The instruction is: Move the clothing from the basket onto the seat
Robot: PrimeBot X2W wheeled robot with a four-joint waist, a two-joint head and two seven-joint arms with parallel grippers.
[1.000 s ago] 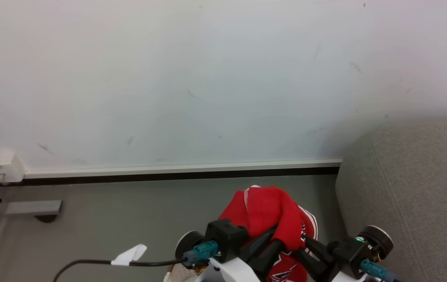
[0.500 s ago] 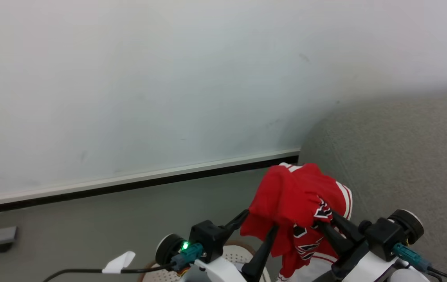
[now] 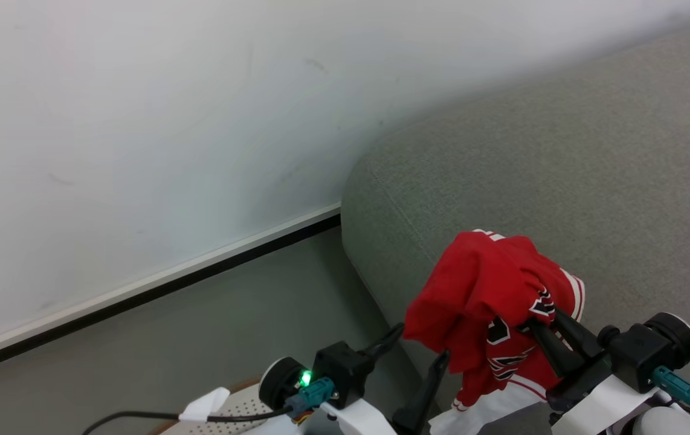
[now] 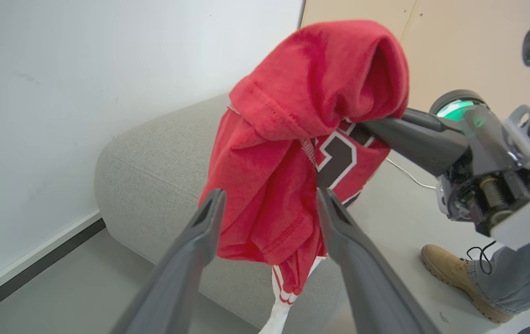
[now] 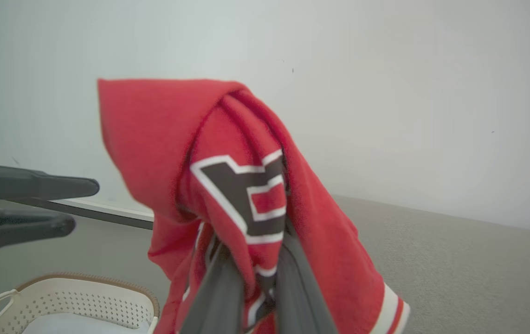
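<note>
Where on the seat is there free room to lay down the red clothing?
The seat is bare from its rounded corner by the wall across to the right, beyond the clothing. It is crowded near the front edge, where the right hand holds the clothing and the open left hand stands beside it.

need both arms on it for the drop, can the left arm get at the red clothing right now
Probably yes: the left gripper is open, its fingers framing the hanging clothing with nothing in between. The right gripper holds it higher up, clear of that path.
</note>
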